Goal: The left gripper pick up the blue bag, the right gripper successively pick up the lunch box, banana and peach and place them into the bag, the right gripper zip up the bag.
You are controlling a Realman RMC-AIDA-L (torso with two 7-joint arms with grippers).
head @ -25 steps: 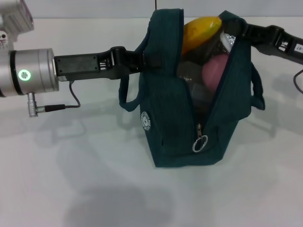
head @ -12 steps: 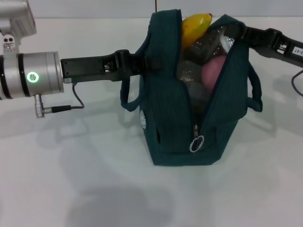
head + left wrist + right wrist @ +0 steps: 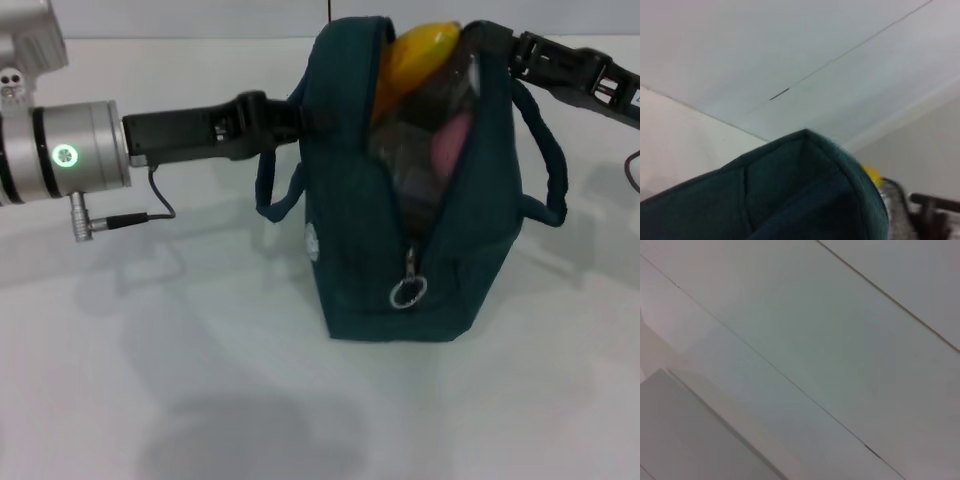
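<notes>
Blue bag (image 3: 400,250) standing upright on the white table (image 3: 150,380), mouth open, zipper pull (image 3: 408,290) low on the near side. Banana (image 3: 415,55) poking out the top, peach (image 3: 452,148) inside (lunch box hard to make out). Left gripper (image 3: 300,118) pinching the bag's left rim. Right gripper (image 3: 500,50) at the far right rim, grip hidden, cannot tell.

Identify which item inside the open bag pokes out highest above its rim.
The banana: its yellow end rises past the top edge of the blue bag, while the pink peach sits lower inside the opening.
</notes>
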